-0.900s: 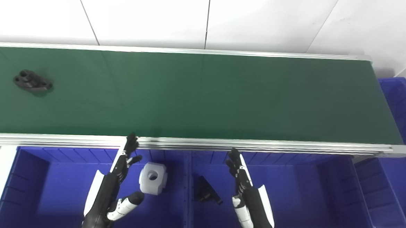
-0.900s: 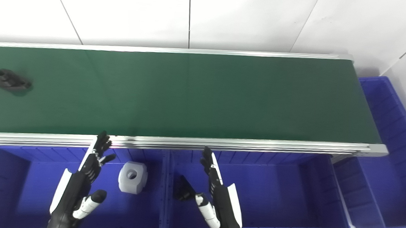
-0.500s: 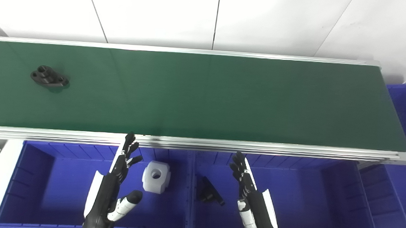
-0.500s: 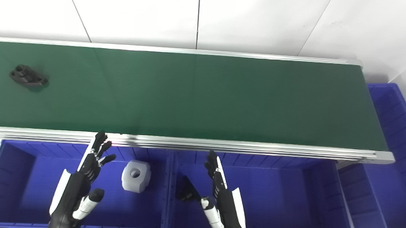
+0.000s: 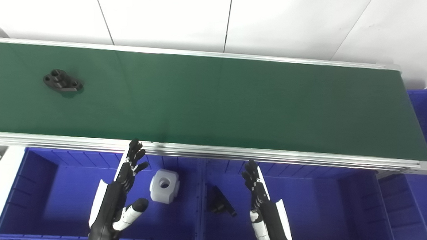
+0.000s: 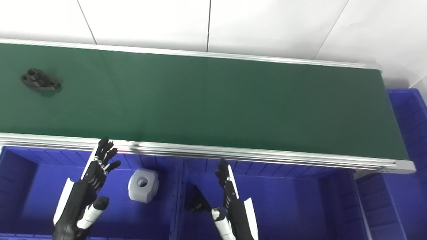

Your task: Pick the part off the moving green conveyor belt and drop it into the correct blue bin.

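A black flanged part lies on the green conveyor belt at its far left. My left hand hovers open over the left blue bin, fingers straight and pointing at the belt's near rail. My right hand hovers open over the middle blue bin, also empty. Both hands are well to the right of the part and nearer to me than the belt.
A white block with a hole rests in the left bin beside my left hand. A black part lies in the middle bin. A third blue bin stands past the belt's right end. The aluminium rail borders the belt.
The black part has ridden the belt to the right. The camera shifted between the earliest frames and now. Both hands stay open over their bins, almost unmoved.
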### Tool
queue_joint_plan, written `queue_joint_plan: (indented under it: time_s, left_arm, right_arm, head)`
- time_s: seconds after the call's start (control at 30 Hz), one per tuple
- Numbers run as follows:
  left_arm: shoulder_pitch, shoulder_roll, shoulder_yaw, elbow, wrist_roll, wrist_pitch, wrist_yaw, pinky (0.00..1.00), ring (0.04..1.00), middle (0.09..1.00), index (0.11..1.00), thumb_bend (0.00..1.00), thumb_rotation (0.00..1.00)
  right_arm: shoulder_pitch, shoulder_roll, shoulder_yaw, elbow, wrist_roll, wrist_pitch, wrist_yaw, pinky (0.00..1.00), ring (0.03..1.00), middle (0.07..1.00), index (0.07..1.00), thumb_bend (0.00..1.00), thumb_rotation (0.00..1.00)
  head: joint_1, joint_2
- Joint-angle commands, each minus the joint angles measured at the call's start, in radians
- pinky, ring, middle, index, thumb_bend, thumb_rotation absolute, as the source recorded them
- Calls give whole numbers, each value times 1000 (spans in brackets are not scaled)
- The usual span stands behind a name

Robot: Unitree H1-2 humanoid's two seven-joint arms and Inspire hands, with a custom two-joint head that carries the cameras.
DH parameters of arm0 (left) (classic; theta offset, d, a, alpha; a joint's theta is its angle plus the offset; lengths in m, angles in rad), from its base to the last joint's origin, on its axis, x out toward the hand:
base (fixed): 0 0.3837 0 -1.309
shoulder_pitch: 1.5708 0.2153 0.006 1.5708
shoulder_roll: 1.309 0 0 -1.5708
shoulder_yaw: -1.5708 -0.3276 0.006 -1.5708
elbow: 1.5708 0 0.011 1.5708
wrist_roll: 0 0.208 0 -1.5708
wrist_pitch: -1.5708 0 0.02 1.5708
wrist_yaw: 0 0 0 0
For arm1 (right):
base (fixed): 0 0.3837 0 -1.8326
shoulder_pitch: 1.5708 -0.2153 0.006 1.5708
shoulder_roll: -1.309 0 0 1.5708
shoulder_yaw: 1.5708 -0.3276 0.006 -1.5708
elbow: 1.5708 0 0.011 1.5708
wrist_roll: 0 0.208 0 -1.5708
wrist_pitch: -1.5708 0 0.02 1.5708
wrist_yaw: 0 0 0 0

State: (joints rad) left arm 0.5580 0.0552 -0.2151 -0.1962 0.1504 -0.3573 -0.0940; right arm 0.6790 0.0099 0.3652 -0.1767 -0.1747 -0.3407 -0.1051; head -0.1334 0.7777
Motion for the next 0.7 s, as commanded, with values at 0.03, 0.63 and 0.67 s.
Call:
queue_joint_plan:
  time_s: [0.03,0.63,0.67]
  left_arm:
    - [1,-6,-2,-20,0,-38,13,851,943,971,1000,893,868]
    - [28,14,-7,-81,-16,-38,4,809,921,952,978,912,857]
    - [26,13,-5,-71,-19,-57,8,809,920,949,974,909,844]
  right_arm:
    - [9,7,1,-22,-1,-53,9,990,965,977,1000,868,1000]
    - [16,5,-3,-22,8,-64,17,994,967,975,1000,858,1000]
    - [16,5,-3,-22,8,-64,17,996,968,975,1000,861,1000]
  head:
    - [0,1]
    - [13,-3]
    - [13,-3]
